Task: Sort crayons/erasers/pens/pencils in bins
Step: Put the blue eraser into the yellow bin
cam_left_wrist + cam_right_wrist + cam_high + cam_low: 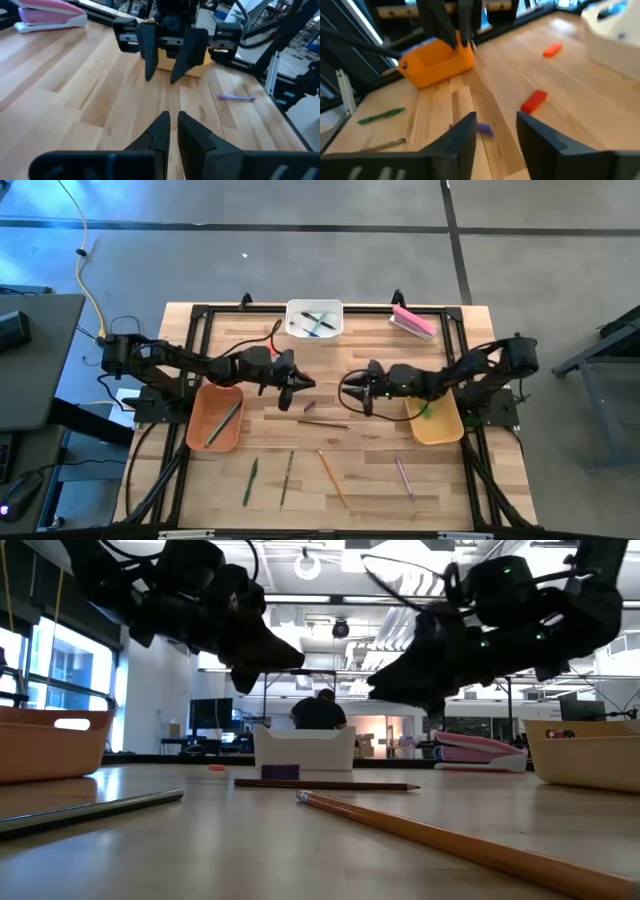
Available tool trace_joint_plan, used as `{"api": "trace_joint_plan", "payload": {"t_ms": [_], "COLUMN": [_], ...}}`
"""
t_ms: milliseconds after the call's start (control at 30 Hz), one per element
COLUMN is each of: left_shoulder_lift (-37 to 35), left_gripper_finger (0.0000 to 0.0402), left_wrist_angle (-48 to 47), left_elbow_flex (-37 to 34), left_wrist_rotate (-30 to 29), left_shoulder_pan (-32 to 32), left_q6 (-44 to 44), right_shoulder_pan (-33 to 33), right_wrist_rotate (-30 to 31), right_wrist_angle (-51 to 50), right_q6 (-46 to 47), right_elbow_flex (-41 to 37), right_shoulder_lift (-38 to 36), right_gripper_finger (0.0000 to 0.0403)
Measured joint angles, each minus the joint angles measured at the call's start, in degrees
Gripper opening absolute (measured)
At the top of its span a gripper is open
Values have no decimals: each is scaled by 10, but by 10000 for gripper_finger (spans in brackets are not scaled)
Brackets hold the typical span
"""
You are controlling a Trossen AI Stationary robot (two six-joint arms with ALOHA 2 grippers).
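Note:
My left gripper (296,386) hovers shut over the table's middle, right of the orange-brown bin (215,417), which holds one pencil. My right gripper (358,393) faces it, open, left of the mustard bin (437,420), which holds a green eraser. In the right wrist view a purple eraser (485,129) lies on the table beyond the right gripper (495,131), in line with the gap between its fingers, with a red eraser (534,101) and an orange-red one (552,49) farther off. A brown pencil (322,423) lies nearby. The white bin (315,318) holds pens.
Several pencils lie near the table's near edge: green (250,480), brown (287,477), orange (332,477), pinkish (403,477). A large pink stapler (412,322) sits at the far right. Black frame rails run along the table's edges. A person shows in the room behind (320,710).

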Motion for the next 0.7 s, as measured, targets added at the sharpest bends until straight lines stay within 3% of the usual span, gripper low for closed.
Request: {"api": "trace_joint_plan", "payload": {"t_ms": [167,400,700], "left_shoulder_lift": [0,0,0], "left_gripper_finger": [2,1,0], "left_wrist_angle": [32,179,315], "left_elbow_flex": [-21,-115,-209], "left_wrist_rotate": [0,1,2], "left_shoulder_pan": [1,8,8], "left_q6": [16,12,12], "right_shoulder_pan": [3,12,-5], "right_wrist_rotate": [1,-6,-111], "right_wrist_angle": [-94,-356,-504], "right_q6": [-9,-140,-294], "right_elbow_flex": [60,186,337], "right_shoulder_lift": [21,23,108], "right_gripper_finger": [165,170,170]}}
